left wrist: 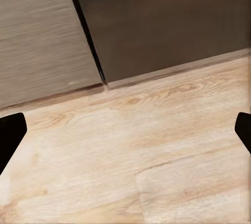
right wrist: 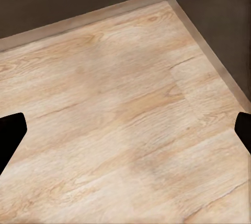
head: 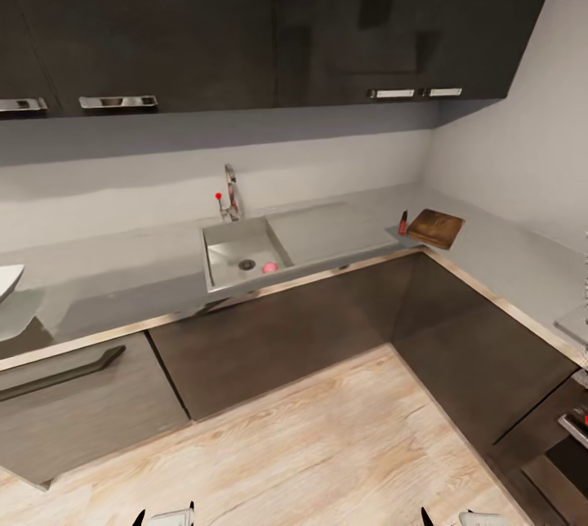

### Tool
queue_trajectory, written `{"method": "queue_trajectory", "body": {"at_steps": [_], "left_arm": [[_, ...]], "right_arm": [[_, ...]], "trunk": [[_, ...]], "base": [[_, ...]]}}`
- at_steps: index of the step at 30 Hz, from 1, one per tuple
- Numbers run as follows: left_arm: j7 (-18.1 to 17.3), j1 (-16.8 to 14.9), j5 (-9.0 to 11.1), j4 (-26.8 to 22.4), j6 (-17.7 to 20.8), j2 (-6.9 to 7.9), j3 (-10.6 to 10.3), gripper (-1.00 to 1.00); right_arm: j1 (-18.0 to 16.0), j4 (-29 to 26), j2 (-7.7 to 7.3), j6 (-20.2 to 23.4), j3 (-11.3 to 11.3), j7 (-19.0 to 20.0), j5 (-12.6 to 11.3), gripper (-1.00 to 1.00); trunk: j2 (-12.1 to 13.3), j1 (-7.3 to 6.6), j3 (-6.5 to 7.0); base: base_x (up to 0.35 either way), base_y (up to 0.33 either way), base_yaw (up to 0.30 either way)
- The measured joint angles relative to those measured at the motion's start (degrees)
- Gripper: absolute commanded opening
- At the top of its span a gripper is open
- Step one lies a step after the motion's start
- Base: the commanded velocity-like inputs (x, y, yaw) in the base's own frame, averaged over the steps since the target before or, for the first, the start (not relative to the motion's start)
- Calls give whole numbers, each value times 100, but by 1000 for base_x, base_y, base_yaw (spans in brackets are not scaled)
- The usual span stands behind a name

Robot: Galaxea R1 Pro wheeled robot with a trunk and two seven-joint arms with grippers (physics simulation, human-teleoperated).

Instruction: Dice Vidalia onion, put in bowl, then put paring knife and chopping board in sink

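Paring knife point(head: 403, 223) (blade seemingly hidden) beside chopping board point(head: 436, 228).

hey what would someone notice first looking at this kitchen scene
Probably the pinkish Vidalia onion lying in the steel sink beside the drain. Next, the wooden chopping board at the countertop corner, with the red-handled paring knife beside it.

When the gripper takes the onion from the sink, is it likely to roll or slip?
The Vidalia onion looks small and rounded, so it would probably roll if nudged. It lies on the smooth sink floor near the drain, so it may slide away. Its curved surface could slip from a pinch.
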Motion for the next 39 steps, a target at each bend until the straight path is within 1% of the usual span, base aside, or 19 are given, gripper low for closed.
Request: {"method": "queue_trajectory", "body": {"at_steps": [9, 10, 12, 14, 15, 16, 17, 20, 23, 25, 29, 30, 31, 32, 33, 35, 36, 37, 39], "left_arm": [[0, 0, -1, -2, 5, 1, 0, 100], [0, 0, -1, -2, 5, 0, 0, 100], [-1, 0, -2, -1, 5, 0, -1, 100], [-1, 0, -2, 0, 6, -5, -6, 100], [0, 0, -1, 0, 6, -5, -6, 100], [-1, 0, -1, 0, 6, -7, -8, 100], [0, 0, -1, 0, 6, -8, -9, 100], [0, 1, -1, -1, 6, -8, -9, 100], [0, 1, -1, 0, 6, -9, -10, 100], [0, 1, -1, 5, 20, -9, -10, 100], [0, 1, 0, 7, 39, -9, -10, 100], [0, 1, -1, 7, 50, -9, -10, 100], [0, 1, 0, 7, 100, -8, -8, 100], [0, 1, -1, 8, 119, -9, -10, 100], [0, 1, 0, 7, 124, -8, -9, 100], [0, 1, -1, 7, 153, -8, -10, 100], [-1, 2, 2, 8, 340, 0, -5, 100], [-2, 2, 1, 7, 532, 7, -7, 100], [-13, 2, 1, 7, 1151, 14, -7, 100]], "right_arm": [[0, 5, 3, 22, -10, -66, 15, 100], [0, -11, 4, 32, -11, -120, 15, 100], [-50, -154, 43, 179, -28, -508, 11, 100], [-385, -566, 176, 933, -27, -1182, 32, 100], [-478, -681, 201, 1146, -25, -1305, 34, 100], [-622, -910, 234, 1534, -18, -1471, 42, 100], [-772, -1160, 255, 1911, -15, -1579, 46, 100], [-1022, -1707, 275, 2602, -15, -1690, 46, 100], [-1298, -2415, 282, 3506, -11, -1748, 85, 100], [-1762, -3074, 285, 4475, -8, -1781, 259, 100], [-2571, -3451, 286, 5376, -7, -1808, 464, 100], [-2720, -3474, 285, 5498, -7, -1811, 475, 100], [-3172, -3520, 285, 5967, -5, -1823, 503, 100], [-3799, -3536, 286, 6215, 0, -1830, 536, 100], [-3913, -3539, 285, 6340, 0, -1833, 544, 100], [-4655, -3544, 286, 6814, 3, -1841, 582, 100], [-5290, -3533, 275, 7320, 4, -1849, 596, 100], [-5836, -3523, 270, 7494, 4, -1848, 609, 100], [-6106, -3500, 255, 7718, 4, -1851, 613, 100]], "trunk": [[0, 0, 13], [0, 0, 13], [0, 0, 13], [1, 1, 15], [1, 1, 14], [0, 1, 15], [1, 1, 15], [1, 0, 14], [1, 0, 15], [1, 0, 15], [1, 0, 16], [1, 0, 15], [2, 0, 12], [0, 0, 16], [0, 0, 15], [0, 0, 15], [4, 2, 16], [-2, -1, 16], [1, 0, 15]], "base": [[0, 0, -24], [0, 0, -2], [0, 0, -1], [0, 0, 0], [0, 0, 0], [0, 0, 0], [0, 0, 0], [0, 0, 0], [0, 0, 0], [0, 0, 0], [0, 0, 0], [0, 0, 0], [0, 0, 0], [0, 0, 0], [0, 0, 0], [0, 0, 0], [0, 0, 0], [0, 0, 0], [0, 0, 0]]}}
